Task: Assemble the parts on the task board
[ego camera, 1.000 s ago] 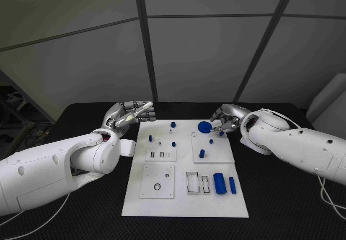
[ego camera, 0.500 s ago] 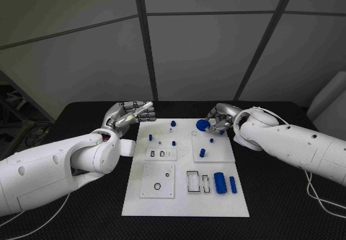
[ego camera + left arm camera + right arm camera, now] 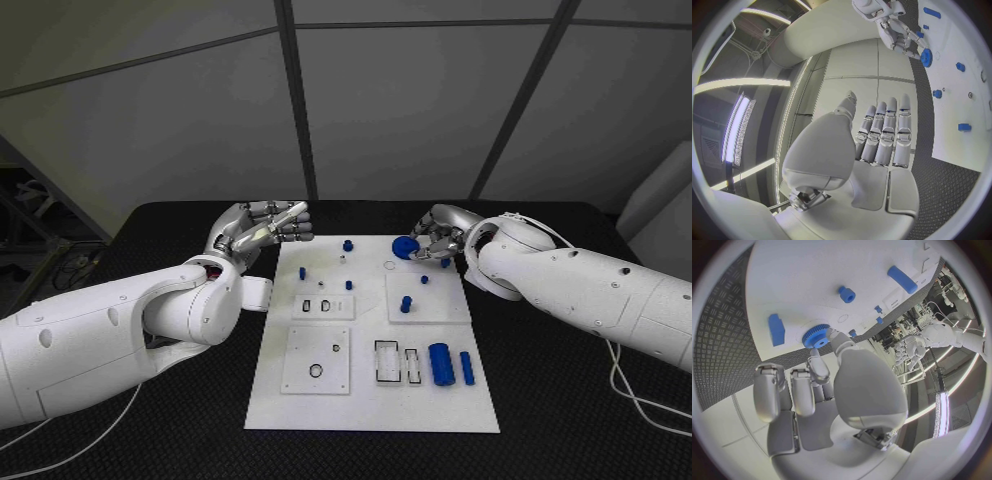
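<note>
I was only partway through the job, I think. On the task board (image 3: 368, 400) a few little blue pegs (image 3: 405, 306) already stood up in their holes, close to my right hand (image 3: 433, 238), so I guessed those were done. But a fat blue cylinder (image 3: 440, 365) and a thin blue rod (image 3: 466, 367) lay flat on the board, well away from both my hands and nearer to my body, next to some empty slots, so I judged they were left to do. A round hole on the square plate (image 3: 316, 364) near them had nothing in it too. My right hand was at the far end of the board, and it held the blue gear (image 3: 816, 336) pinched between the thumb and the fingertips (image 3: 819, 371), with the other fingers curled loosely beside it. The gear was just above the white board, near a small ring mark, and I could not tell if it touched the board. A small blue block (image 3: 776, 329) lay just beside the gear. My left hand (image 3: 263, 230) was up off the table, just past the left side of the board, with its fingers (image 3: 883, 135) straight and side by side, holding nothing and touching nothing
</note>
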